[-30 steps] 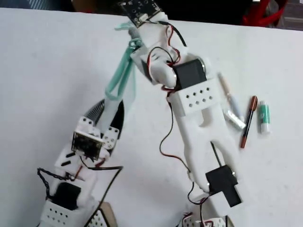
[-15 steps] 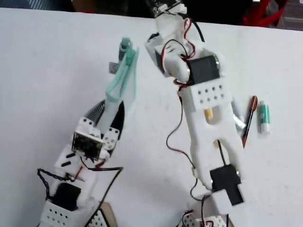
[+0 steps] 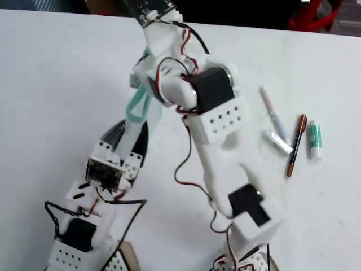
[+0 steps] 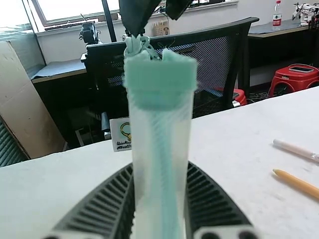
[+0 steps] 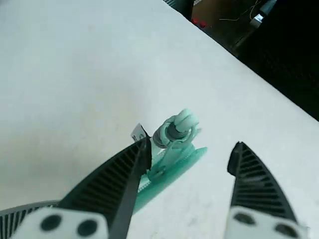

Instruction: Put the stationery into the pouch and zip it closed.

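The pouch [image 4: 159,124], clear with a teal zip band, stands upright between the fingers of my left gripper [image 4: 159,169], which is shut on its lower part. From above, the pouch [image 3: 137,110] runs from the left gripper [image 3: 131,134] toward the table's far edge. My right gripper [image 5: 192,144] hangs open above the pouch's far end [image 5: 172,149], where the knotted zip pull [image 5: 175,128] sticks up between its fingers without touching them. On the table's right side lie a white pen [image 3: 273,117], a silver item [image 3: 279,142], a red-brown pen [image 3: 295,145] and a green-capped stick [image 3: 315,140].
The right arm [image 3: 217,113] crosses the middle of the table and covers part of the pouch from above. A yellow pencil [image 4: 299,183] and the white pen [image 4: 296,149] lie beyond the left gripper. The table's far edge is close behind the pouch.
The right arm let the zip pull go, swung right, then came back left over the pouch's far end. The left gripper kept still on the pouch.
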